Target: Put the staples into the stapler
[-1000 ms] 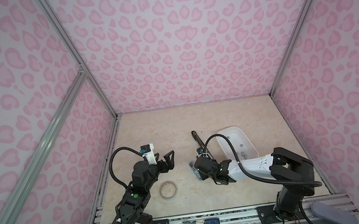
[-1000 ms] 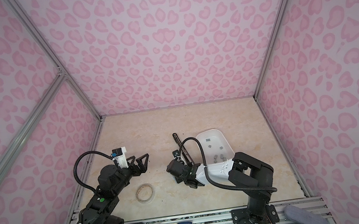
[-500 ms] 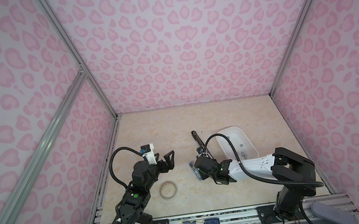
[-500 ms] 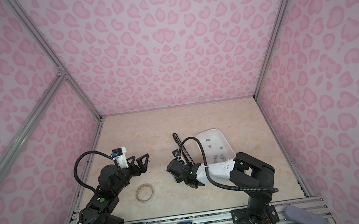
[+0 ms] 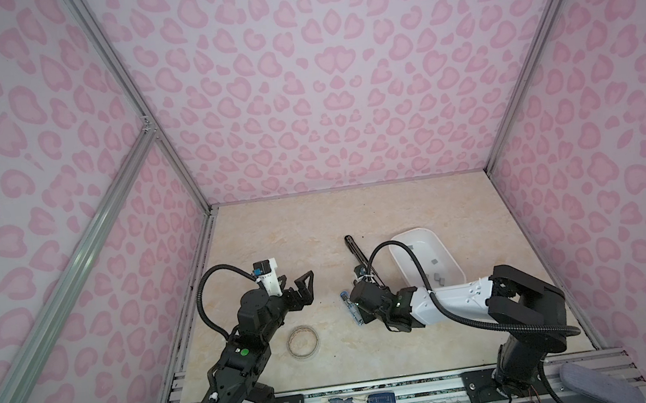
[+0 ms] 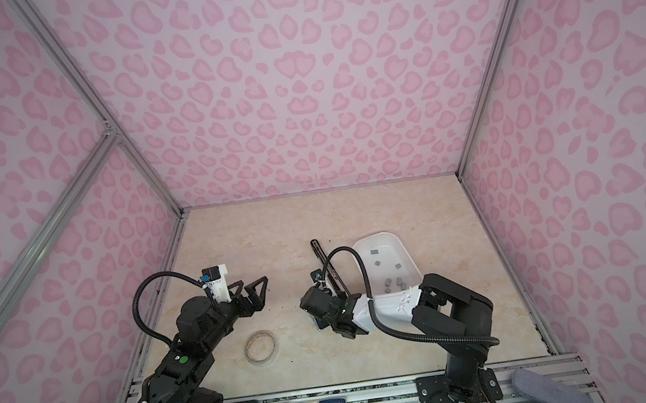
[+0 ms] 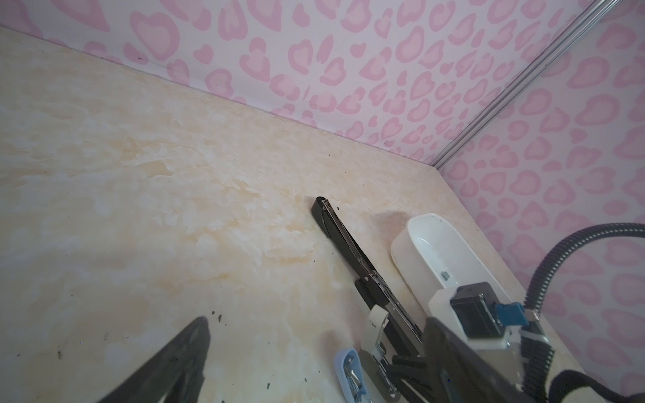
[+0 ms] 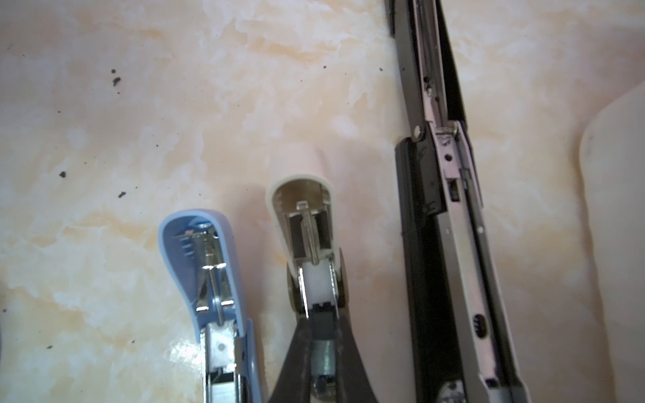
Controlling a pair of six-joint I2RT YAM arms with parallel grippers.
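Staples: grey strips loose in the white tray toward the tabletop's right edge; I can't make out the count. They lie near the right gripper, to its right. That gripper, hidden under its wrist from above, is clamped on the cream stapler; the left gripper gapes wide, empty.
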